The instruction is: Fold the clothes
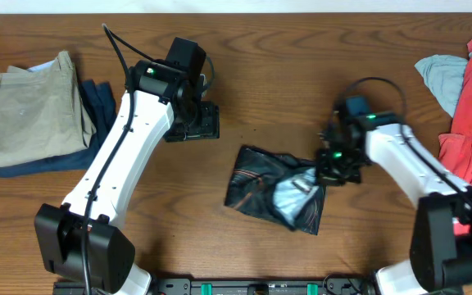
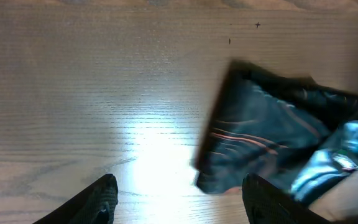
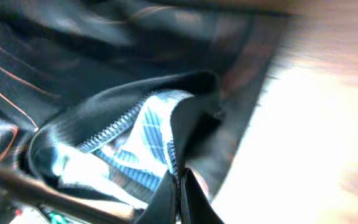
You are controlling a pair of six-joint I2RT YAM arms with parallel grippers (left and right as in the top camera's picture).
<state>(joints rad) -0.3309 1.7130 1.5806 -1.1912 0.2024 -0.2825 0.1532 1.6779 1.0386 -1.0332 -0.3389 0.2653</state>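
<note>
We see the jersey [image 1: 270,190] bunched just toward 5 o'clock of the table [image 1: 252,49] centre, black with thin orange lines, its pale blue lining and zipper exposed. Our right gripper [image 1: 334,168] pinches its 3 o'clock edge; the left gripper [image 1: 193,124] hovers spread wide at 10 o'clock.

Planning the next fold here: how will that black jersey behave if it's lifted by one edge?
Probably floppy: the black cycling jersey lies crumpled in soft folds, so it would drape from the right end effector. Likely light, being thin fabric. Its sheen suggests it may slide easily on the wooden table.
</note>
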